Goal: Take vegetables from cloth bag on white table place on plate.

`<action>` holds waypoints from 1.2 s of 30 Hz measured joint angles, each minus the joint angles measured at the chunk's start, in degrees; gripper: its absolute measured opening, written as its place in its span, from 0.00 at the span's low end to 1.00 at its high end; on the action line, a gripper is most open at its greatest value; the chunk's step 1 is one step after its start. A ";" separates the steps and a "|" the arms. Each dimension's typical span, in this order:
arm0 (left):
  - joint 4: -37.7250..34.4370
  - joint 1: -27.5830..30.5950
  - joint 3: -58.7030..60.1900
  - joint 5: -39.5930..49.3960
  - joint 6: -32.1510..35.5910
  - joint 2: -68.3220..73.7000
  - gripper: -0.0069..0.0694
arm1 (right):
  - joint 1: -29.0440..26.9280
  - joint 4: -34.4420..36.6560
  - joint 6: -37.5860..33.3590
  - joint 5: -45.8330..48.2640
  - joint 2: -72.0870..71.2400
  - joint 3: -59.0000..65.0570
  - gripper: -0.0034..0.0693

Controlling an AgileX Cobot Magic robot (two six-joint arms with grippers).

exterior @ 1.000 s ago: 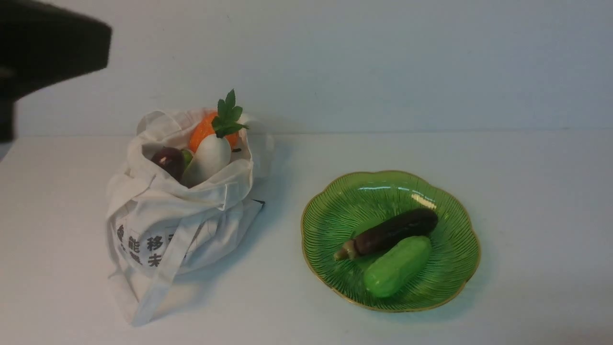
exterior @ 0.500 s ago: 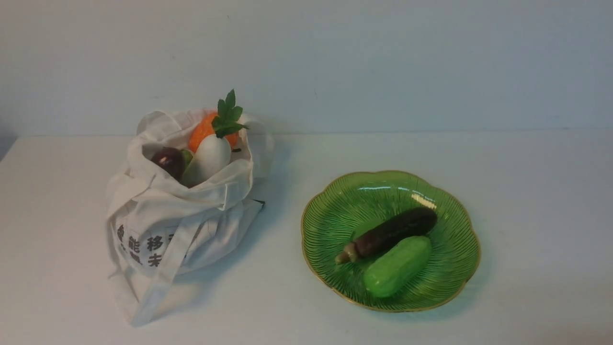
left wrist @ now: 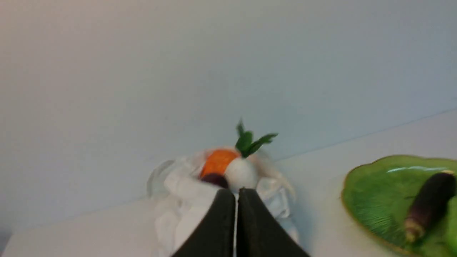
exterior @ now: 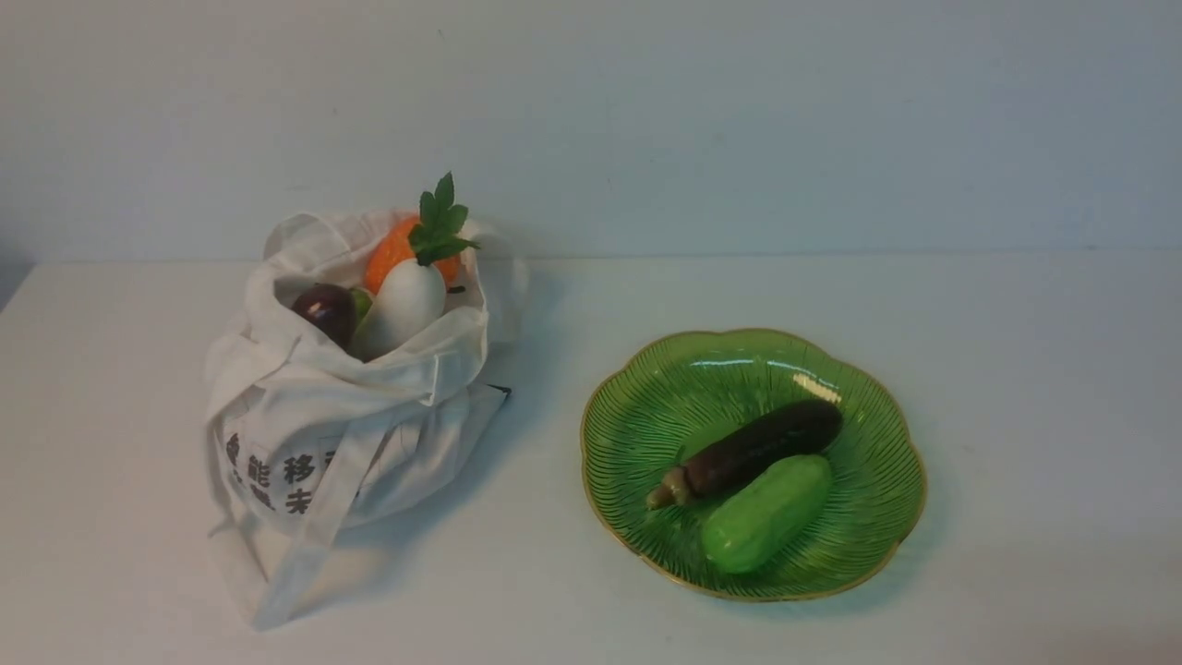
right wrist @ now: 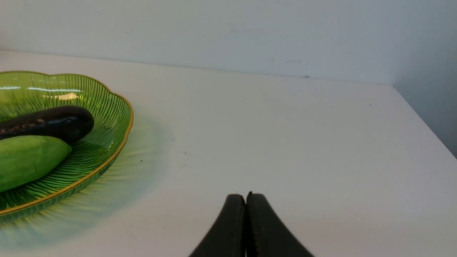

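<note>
The cream cloth bag (exterior: 342,416) stands on the left of the white table (exterior: 591,296). In its mouth sit a white radish (exterior: 402,305) with green leaves, an orange vegetable (exterior: 392,249) and a small round purple one (exterior: 325,309). The green scalloped plate (exterior: 646,397) on the right holds the dark purple eggplant (exterior: 753,448) and a light green vegetable (exterior: 766,513). Neither arm shows in the front view. My left gripper (left wrist: 235,194) is shut and empty, well short of the bag (left wrist: 178,200). My right gripper (right wrist: 245,198) is shut and empty over bare table beside the plate (right wrist: 107,107).
A plain pale wall runs behind the table. The table's right edge (right wrist: 425,121) shows in the right wrist view. Bare tabletop lies between the bag and the plate.
A dark arm part at the upper left of the front view one second ago has left the view. The bag, plate and vegetables have not moved.
</note>
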 joint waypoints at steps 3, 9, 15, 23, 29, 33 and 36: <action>-0.88 5.70 12.74 -3.86 0.05 -5.98 0.08 | 0.00 0.00 0.00 0.00 0.00 0.00 0.03; -1.00 7.44 20.41 -2.77 0.05 -6.91 0.08 | 0.00 0.00 0.00 0.00 0.00 0.00 0.03; -1.00 7.51 20.54 0.81 0.12 -6.91 0.08 | 0.00 0.00 0.00 0.00 0.00 0.00 0.03; -1.00 7.51 20.54 0.92 0.12 -6.91 0.08 | 0.00 0.00 0.00 0.00 0.00 0.00 0.03; -1.00 7.51 20.54 0.92 0.12 -6.91 0.08 | 0.00 0.00 0.00 0.00 0.00 0.00 0.03; -1.00 7.51 20.54 0.93 0.12 -6.91 0.08 | 0.00 0.00 0.00 0.00 0.00 0.00 0.03; -1.00 7.51 20.54 0.93 0.12 -6.91 0.08 | 0.00 0.00 0.00 0.00 0.00 0.00 0.03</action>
